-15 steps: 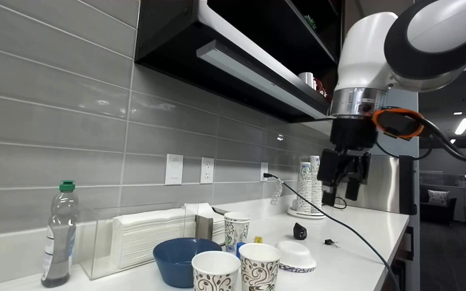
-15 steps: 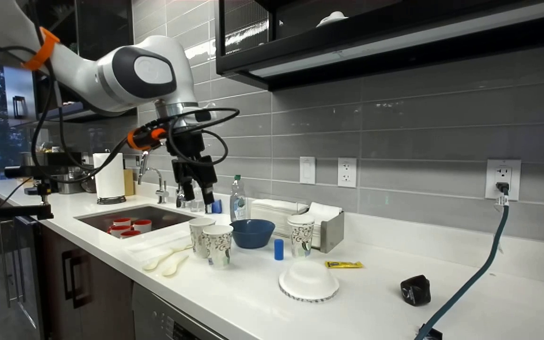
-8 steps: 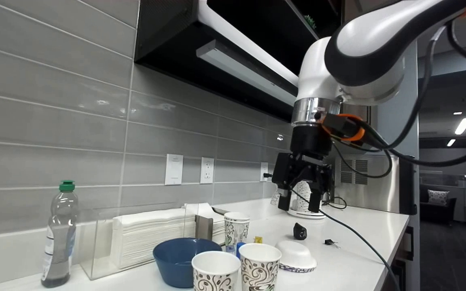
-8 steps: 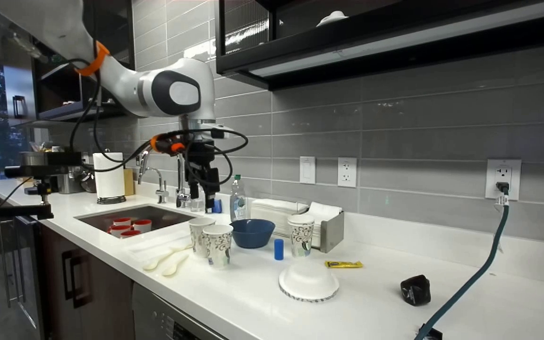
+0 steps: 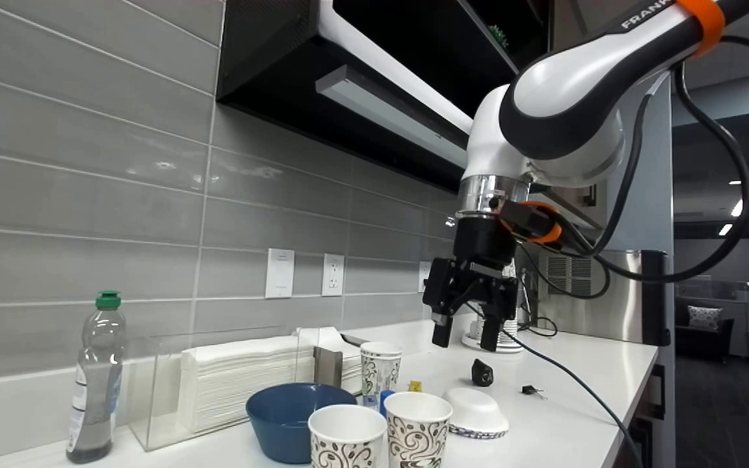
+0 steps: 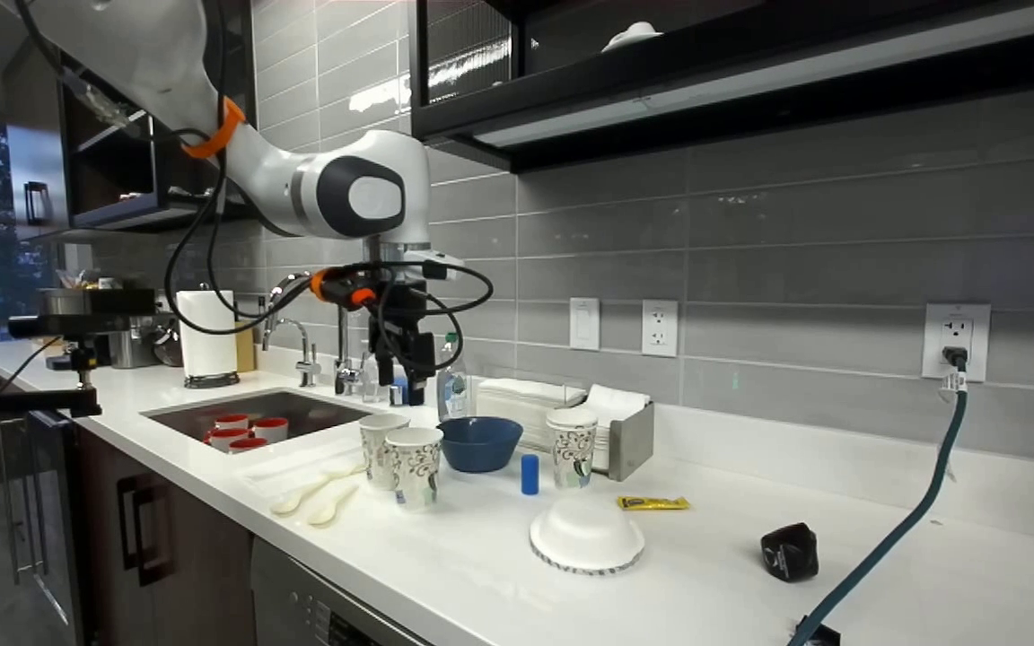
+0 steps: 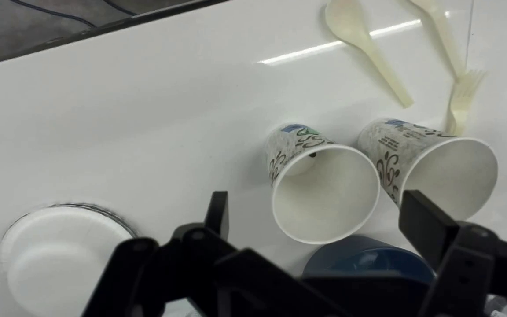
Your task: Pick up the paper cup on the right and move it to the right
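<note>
I hang over the bench (image 7: 139,123) with my fingers (image 7: 427,229) spread wide apart, their tips pointing down. In the wrist view the paper cup (image 7: 324,189) shows in the gap between them; it stands upright on the bench, its rim lower than my fingertips and apart from them. Just beside it, on the side of the finger at the right of that view, stands a second cup (image 7: 449,176), its rim partly behind that fingertip; whether the two cups touch I cannot tell. A blue bowl (image 7: 368,259) also shows in the gap, partly hidden behind the bases of my fingers. Outward of the other finger sits an upturned white bowl (image 7: 60,259). Past my fingertips, out beyond the cups, lie a pale spoon (image 7: 357,33) and a pale fork (image 7: 461,103).
</note>
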`<state>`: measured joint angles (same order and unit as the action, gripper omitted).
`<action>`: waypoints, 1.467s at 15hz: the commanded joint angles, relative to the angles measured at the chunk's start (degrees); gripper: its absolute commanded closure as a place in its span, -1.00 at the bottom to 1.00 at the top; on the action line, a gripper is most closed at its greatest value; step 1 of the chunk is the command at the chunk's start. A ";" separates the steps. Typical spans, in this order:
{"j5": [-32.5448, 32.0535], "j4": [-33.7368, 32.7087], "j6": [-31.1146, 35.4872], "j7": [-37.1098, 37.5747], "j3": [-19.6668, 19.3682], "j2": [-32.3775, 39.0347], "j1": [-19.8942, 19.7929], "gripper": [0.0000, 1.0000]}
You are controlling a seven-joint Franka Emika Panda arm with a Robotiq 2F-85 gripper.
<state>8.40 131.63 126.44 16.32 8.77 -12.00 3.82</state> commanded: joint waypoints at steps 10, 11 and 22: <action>-6.74 -0.61 9.87 6.02 -0.95 10.27 0.27 -0.93; -7.39 -0.57 10.37 6.71 -1.04 10.67 0.39 -0.92; -9.45 -0.64 13.13 11.13 -1.25 13.32 1.25 0.22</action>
<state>0.74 131.77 138.54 24.88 8.07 -0.07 4.19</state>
